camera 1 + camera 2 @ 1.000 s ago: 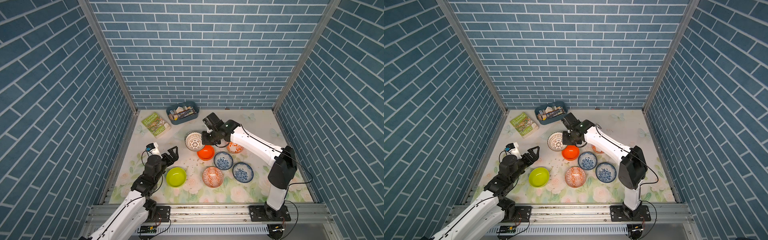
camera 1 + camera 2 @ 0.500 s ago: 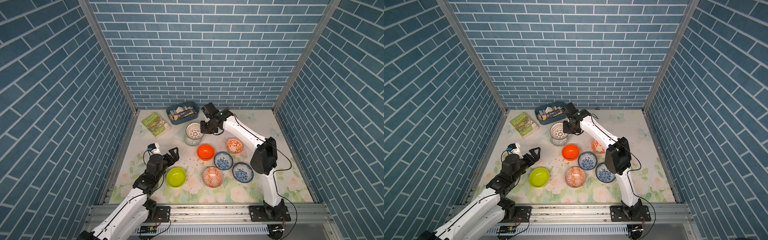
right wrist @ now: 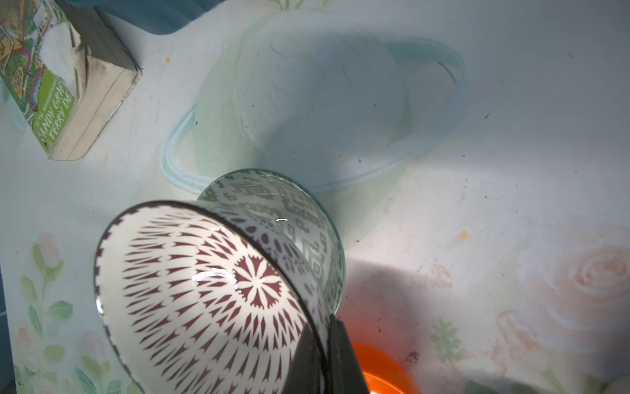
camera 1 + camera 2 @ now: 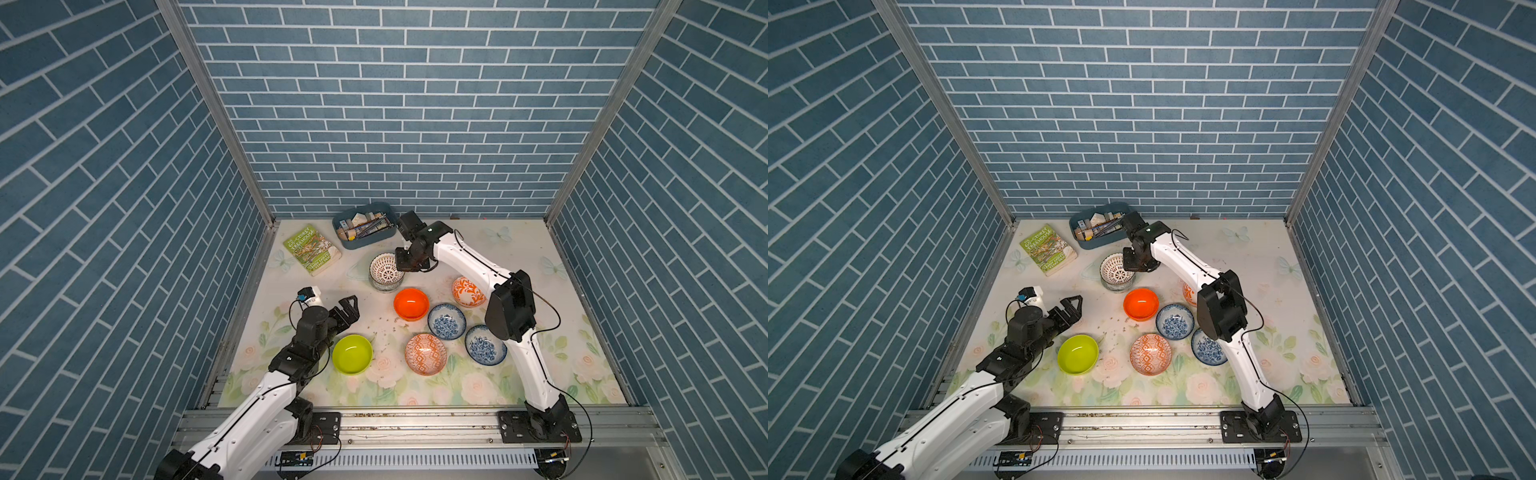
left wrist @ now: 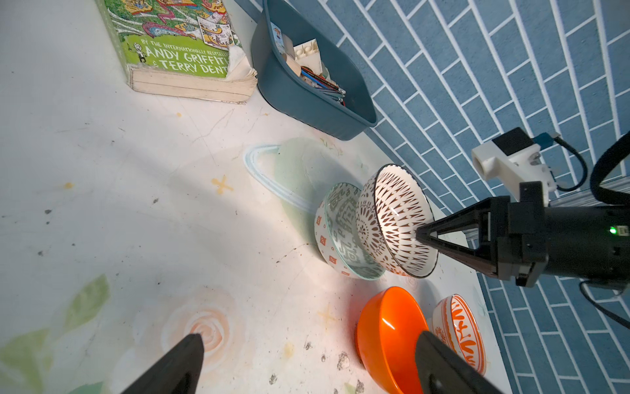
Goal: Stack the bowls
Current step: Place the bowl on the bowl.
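The right gripper [image 5: 422, 234] has carried the lattice bowl [image 5: 392, 221] back from the orange bowl [image 4: 410, 304]. It pinches the rim, the bowl tilted just over the grey-green bowl [image 5: 342, 235]. Glazed and stiff, probably slick and chippable, so I'd keep to the rim and lower gently. The left gripper [image 4: 347, 308] gapes wide, empty.

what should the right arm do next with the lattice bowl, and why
Probably level the white lattice bowl and lower it into the grey-green bowl before letting go. The right gripper is shut on its rim, and the bowl hangs tilted, only partly inside the lower one, not seated.
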Robot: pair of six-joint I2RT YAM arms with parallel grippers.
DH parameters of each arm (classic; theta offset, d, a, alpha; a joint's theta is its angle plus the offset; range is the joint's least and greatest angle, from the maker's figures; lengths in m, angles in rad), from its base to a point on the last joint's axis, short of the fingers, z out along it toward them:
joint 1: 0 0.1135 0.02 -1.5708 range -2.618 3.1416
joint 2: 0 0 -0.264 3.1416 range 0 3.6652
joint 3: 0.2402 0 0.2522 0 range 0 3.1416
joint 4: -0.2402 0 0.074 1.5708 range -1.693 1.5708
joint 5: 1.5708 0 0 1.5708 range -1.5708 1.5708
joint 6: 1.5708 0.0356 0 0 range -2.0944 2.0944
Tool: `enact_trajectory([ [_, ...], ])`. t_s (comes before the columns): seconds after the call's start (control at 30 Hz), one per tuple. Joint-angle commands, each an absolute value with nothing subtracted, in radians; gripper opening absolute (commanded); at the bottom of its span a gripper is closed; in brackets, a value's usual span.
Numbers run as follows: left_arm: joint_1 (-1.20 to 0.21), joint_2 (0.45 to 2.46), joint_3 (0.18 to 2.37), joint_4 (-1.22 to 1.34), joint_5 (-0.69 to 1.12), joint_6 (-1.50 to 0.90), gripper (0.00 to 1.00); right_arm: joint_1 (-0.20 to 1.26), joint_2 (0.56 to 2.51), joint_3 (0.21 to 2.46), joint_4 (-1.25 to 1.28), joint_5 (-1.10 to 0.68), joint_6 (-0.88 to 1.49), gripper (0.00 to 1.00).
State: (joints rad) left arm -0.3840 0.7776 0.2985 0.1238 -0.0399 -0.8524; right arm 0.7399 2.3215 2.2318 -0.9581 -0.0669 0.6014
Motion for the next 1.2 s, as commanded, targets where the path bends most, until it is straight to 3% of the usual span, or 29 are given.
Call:
enact_trajectory([
  [0.0, -0.373, 0.784, 0.316, 0.149, -0.031, -0.837, 1.00, 0.735, 2.329, 2.270, -0.948, -0.069, 0.589, 0.00],
  [1.17, -0.347, 0.825, 0.313, 0.186, 0.020, -0.828, 1.00, 0.735, 2.382, 2.251, -0.883, -0.121, 0.623, 0.00],
])
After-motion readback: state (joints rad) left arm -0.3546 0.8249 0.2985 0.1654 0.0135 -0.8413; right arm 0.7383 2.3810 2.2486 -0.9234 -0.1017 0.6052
